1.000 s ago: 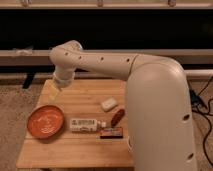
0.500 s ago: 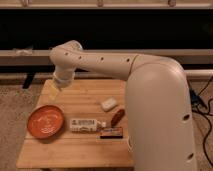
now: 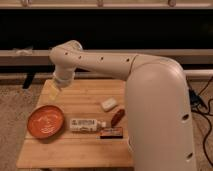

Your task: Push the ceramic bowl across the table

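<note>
The ceramic bowl [image 3: 46,121] is shallow, round and orange-red with faint whitish swirls inside. It sits on the left part of the light wooden table [image 3: 75,150]. My gripper [image 3: 53,90] hangs from the white arm over the table's far left corner, behind the bowl and apart from it. The large white arm [image 3: 150,100] reaches in from the right and hides the table's right side.
A small white block [image 3: 108,104], a white tube lying flat [image 3: 87,124], a reddish-brown piece [image 3: 117,117] and a dark bar [image 3: 111,132] lie right of the bowl. A low shelf and dark wall run behind. Carpet lies to the left, cables to the right.
</note>
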{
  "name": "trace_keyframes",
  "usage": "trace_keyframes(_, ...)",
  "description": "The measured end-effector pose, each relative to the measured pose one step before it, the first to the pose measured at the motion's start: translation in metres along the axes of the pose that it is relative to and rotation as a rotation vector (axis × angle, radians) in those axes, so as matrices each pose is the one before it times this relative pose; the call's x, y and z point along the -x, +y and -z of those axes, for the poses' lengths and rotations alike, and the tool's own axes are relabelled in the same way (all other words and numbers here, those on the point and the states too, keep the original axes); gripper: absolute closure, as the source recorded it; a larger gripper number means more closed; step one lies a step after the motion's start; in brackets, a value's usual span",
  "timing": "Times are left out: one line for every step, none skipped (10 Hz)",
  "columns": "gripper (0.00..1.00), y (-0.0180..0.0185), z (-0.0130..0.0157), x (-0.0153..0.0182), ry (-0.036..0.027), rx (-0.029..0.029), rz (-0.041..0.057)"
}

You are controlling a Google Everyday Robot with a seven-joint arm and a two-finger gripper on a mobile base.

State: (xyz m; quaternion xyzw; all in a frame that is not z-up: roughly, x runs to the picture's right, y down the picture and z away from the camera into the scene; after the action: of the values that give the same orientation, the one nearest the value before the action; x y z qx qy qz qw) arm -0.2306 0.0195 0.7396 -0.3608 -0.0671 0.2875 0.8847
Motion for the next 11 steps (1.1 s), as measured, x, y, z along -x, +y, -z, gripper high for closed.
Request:
trace_keyframes(0.2, 0.01, -0.01407, 0.00523, 0.0261, 0.02099, 0.04194)
trace_keyframes(0.2, 0.0112, -0.01692, 0.00482, 0.02383, 0.02417, 0.03126)
trace_keyframes(0.2, 0.00618, -0.01233, 0.00339, 0.01602, 0.02347, 0.01542)
trace_keyframes(0.2, 0.00485, -0.01015, 0.00042, 0.01998, 0.01973, 0.01024)
trace_keyframes(0.2, 0.01161, -0.01748, 0.00598, 0.02212, 0.02931, 0.02214)
trace_keyframes(0.2, 0.01003, -0.01656, 0.00489, 0.02661, 0.02595, 0.01969)
trace_keyframes(0.2, 0.00557, -0.01217, 0.0033, 0.02025, 0.01832, 0.01262)
trace_keyframes(0.2, 0.00427, -0.01252, 0.00195, 0.02953, 0.01982, 0.01045)
trace_keyframes(0.2, 0.00368, -0.01007, 0.00071, 0.02494, 0.01572, 0.00833)
trace_keyframes(0.2, 0.00845, -0.01284, 0.00328, 0.02616, 0.01741, 0.0139)
trace_keyframes(0.2, 0.00801, -0.01088, 0.00445, 0.02188, 0.01618, 0.01446)
